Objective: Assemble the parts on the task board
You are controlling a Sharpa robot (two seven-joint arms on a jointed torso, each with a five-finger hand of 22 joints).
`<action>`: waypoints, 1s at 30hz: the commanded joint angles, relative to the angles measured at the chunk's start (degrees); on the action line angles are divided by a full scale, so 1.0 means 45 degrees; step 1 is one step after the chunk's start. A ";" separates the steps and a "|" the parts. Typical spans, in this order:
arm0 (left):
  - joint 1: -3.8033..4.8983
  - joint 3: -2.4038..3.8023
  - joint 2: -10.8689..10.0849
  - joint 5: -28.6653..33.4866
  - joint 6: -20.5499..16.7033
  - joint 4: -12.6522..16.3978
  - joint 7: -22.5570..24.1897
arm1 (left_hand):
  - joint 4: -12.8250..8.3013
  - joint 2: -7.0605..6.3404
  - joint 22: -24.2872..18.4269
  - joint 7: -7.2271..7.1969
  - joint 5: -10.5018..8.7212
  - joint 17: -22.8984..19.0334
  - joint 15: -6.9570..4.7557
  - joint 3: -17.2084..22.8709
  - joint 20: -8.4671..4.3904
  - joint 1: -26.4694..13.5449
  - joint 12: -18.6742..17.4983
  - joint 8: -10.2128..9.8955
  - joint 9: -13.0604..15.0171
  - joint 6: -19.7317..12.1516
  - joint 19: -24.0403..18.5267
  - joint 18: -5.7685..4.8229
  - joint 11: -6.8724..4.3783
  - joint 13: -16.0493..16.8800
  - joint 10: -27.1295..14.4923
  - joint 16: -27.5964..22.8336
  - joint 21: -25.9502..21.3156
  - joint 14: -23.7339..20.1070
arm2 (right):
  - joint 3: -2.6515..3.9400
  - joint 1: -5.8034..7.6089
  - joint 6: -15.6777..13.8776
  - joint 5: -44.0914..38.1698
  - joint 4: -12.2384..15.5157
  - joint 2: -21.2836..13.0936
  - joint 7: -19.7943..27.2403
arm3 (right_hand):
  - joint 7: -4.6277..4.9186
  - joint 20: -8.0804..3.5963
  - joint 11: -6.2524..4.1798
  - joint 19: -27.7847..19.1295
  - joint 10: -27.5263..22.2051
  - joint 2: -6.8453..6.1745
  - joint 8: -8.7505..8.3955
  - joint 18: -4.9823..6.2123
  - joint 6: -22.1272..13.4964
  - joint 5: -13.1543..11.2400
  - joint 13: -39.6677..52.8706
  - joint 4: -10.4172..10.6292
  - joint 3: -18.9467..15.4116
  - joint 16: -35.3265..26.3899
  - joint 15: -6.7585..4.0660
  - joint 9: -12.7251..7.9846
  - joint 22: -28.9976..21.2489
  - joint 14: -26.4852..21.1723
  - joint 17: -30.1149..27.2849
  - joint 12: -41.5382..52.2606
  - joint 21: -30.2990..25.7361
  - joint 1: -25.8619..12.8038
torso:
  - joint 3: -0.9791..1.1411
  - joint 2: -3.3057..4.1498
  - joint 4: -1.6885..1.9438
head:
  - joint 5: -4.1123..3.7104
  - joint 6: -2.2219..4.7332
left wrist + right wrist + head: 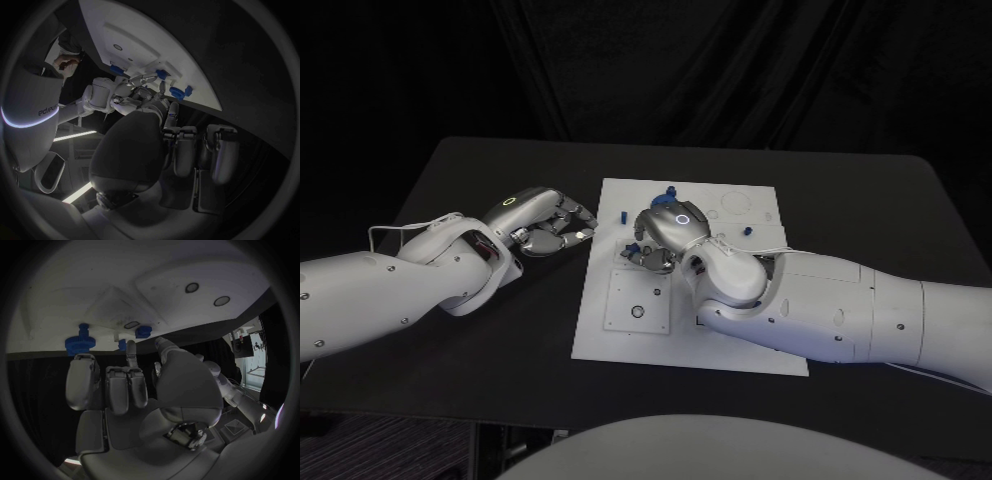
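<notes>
White plate: the task board (733,330) lies flat at the middle of the black table (473,170), its long side running away from you.
Board surface: you can see a raised square block with a round hole (639,312) near the close left corner, and faint round outlines (737,204) toward the far right corner.
Blue parts: a small piece (671,192) stands at the far edge of the board; another (747,230) lies just right of the right hand; a third (635,249) peeks out beneath that hand.
Part shape: in the right wrist view, one part (80,340) is a toothed disc with a hub standing on the board, with a smaller round cap (144,331) beside it.
Right hand (661,232): it sits over the board's far-left area, fingers curled downward among the blue parts; you cannot tell whether it holds one.
Left hand (553,225): it hovers at the board's left edge, over the table, fingers curled inward; no part shows in it, though you cannot tell for certain.
Spacing: the two hands are near each other, not touching.
</notes>
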 commanded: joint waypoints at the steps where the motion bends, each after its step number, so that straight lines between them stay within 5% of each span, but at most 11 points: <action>1: -0.0030 0.0007 0.0017 0.0037 0.0189 0.0032 -0.0022 | -0.0029 0.0036 0.3354 -0.0006 0.0042 0.3353 0.0103 0.0076 0.0048 0.0043 0.0045 0.0084 -0.0017 0.0073 0.1336 -0.0180 0.0060 0.3354 0.1347 0.0034 0.0039 0.1345 | 0.0008 -0.0058 0.0364 0.0028 -0.0039 0.0019 -0.0043 | 0.0007 0.0021 0.0089 -0.0120 0.1351 -0.0007 -0.0152 -0.0051 0.0143 0.0486 0.3355 -0.0057 0.0189 0.0032 0.0096 -0.0157 0.2234 0.1362 0.3354 0.0081 -0.0171 0.0380 | -0.0005 -0.0011 0.0010 | -0.0014 0.0003; 5: -0.0030 0.0007 0.0031 0.0037 0.0208 0.0039 -0.0035 | -0.0029 0.0036 0.3354 -0.0006 0.0042 0.3353 0.0103 0.0076 0.0048 0.0043 0.0045 0.0084 -0.0017 0.0073 0.1336 -0.0180 0.0060 0.3354 0.1347 0.0034 0.0039 0.1345 | 0.0007 -0.0097 0.0553 0.0028 -0.0095 0.0044 -0.0061 | 0.0030 0.0040 0.0107 -0.0176 0.1351 -0.0058 -0.0302 -0.0028 0.0217 0.1017 0.3355 -0.0094 0.0279 0.0032 0.0116 -0.0327 0.2203 0.1362 0.3354 0.0081 -0.0295 0.0665 | 0.0002 0.0000 -0.0001 | 0.0047 0.0003; 22: -0.0030 0.0007 -0.0020 0.0037 0.0334 0.0114 -0.0193 | -0.0033 0.0041 0.3354 -0.0002 0.0061 0.3353 0.0106 0.0077 0.0055 0.0053 0.0045 0.0087 -0.0026 0.0075 0.1336 -0.0180 0.0063 0.3354 0.1347 0.0034 0.0039 0.1345 | 0.0007 -0.0258 0.0625 0.0029 -0.0354 0.0290 0.0174 | 0.0034 0.0056 0.0115 -0.0244 0.1351 -0.0016 -0.0416 0.0002 0.0309 0.1090 0.3355 -0.0218 0.0422 0.0032 0.0128 -0.0465 0.2164 0.1362 0.3354 0.0081 -0.0447 0.1043 | 0.0009 0.0022 -0.0010 | 0.0153 0.0003; 30: -0.0031 0.0007 -0.0011 0.0036 0.0356 0.0088 -0.0160 | -0.0030 0.0043 0.3354 0.0002 0.0066 0.3353 0.0109 0.0074 0.0059 0.0053 0.0045 0.0087 -0.0034 0.0074 0.1336 -0.0180 0.0066 0.3354 0.1347 0.0034 0.0039 0.1345 | 0.0007 -0.0283 -0.0139 0.0029 -0.0402 0.0246 0.0686 | -0.0049 -0.0002 0.0027 -0.0203 0.1351 0.0065 -0.0482 -0.0014 0.0643 0.3095 0.3355 -0.1056 0.1234 0.0032 0.0051 -0.0616 0.2199 0.1362 0.3354 0.0081 -0.0375 0.2342 | 0.0008 0.0024 -0.0011 | 0.0202 0.0003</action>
